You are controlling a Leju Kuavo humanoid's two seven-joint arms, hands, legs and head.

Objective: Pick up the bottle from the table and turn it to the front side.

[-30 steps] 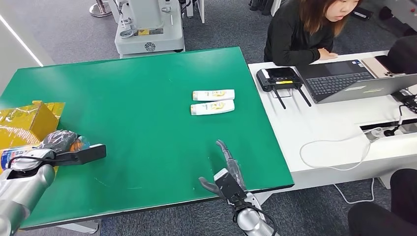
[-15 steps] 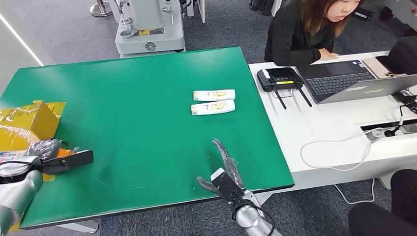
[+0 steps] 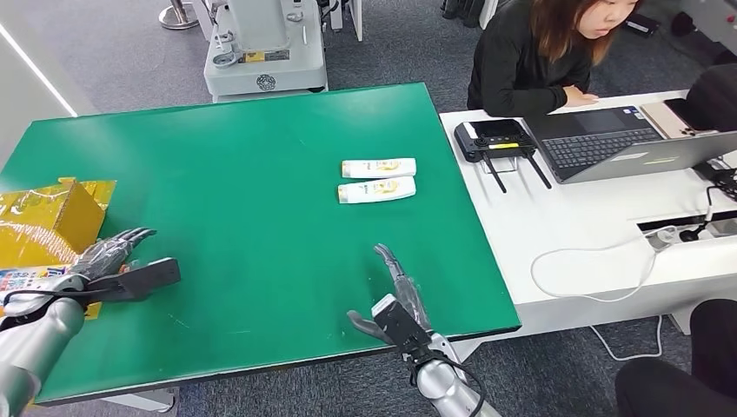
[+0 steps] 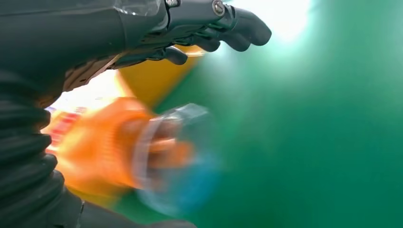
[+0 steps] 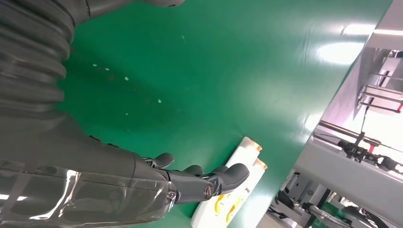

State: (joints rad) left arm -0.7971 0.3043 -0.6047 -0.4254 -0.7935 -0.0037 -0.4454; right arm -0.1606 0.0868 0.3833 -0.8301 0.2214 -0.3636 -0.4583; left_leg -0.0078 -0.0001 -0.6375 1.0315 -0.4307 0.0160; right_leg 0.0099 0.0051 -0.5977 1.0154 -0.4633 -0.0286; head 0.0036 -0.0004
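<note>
Two white bottles with yellow labels lie side by side on the green table [image 3: 217, 200], the far bottle [image 3: 376, 168] and the near bottle [image 3: 375, 189], caps to the left. My right hand [image 3: 395, 295] hovers open near the table's front edge, well short of them. In the right wrist view its fingers [image 5: 209, 183] stretch toward the bottles [image 5: 230, 199]. At the table's left edge my left hand [image 3: 113, 254] has its fingers spread. In the left wrist view a blurred orange and clear item [image 4: 128, 152] lies under the left hand [image 4: 209, 28].
A yellow box [image 3: 52, 217] and a colourful pack [image 3: 22, 282] sit at the table's left edge. To the right stands a white desk [image 3: 574, 217] with a laptop [image 3: 608, 139], a black antenna device [image 3: 495, 139] and cables. A person [image 3: 539, 61] sits behind it.
My left hand, curled around an orange wrapped item a second ago, dipped, then rose with its fingers spread. My right hand edged slightly left.
</note>
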